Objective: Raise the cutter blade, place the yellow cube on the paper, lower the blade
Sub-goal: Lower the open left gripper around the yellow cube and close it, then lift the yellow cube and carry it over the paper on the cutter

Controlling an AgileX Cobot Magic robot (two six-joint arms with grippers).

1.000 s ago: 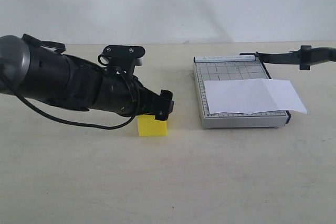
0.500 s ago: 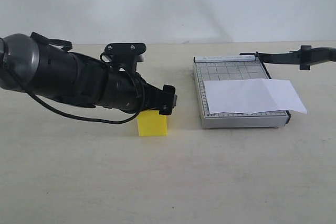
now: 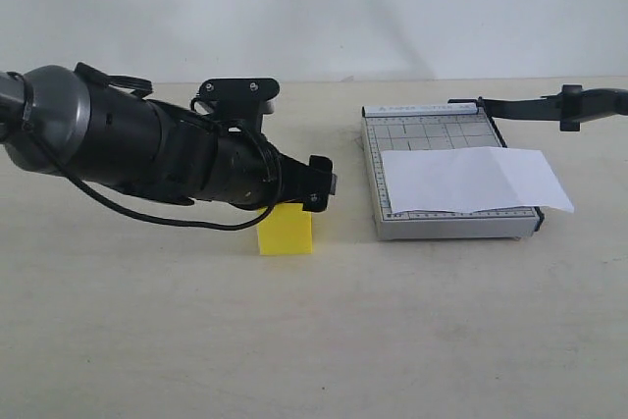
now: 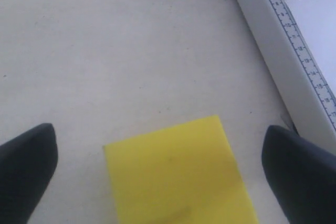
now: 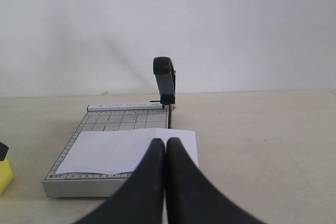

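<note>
The yellow cube point(image 3: 286, 233) sits on the table left of the grey trimmer board point(image 3: 432, 131). My left gripper point(image 3: 316, 190) hovers just over the cube's far top edge. In the left wrist view it is open, its dark fingertips point(image 4: 31, 156) standing wide on either side of the cube point(image 4: 178, 177) without touching it. The white paper point(image 3: 471, 180) lies on the board and overhangs its right side. The cutter blade point(image 3: 535, 106) is raised, its handle point(image 5: 164, 80) up in the air. My right gripper point(image 5: 166, 142) is shut on nothing, in front of the paper point(image 5: 105, 150).
A black cable point(image 3: 147, 218) loops under the left arm. The board's ruler edge point(image 4: 283, 51) lies close beside the cube. A white wall stands behind the table.
The left arm has slid to the right, bringing its gripper further over the cube. The cube, the paper and the raised blade have not moved.
</note>
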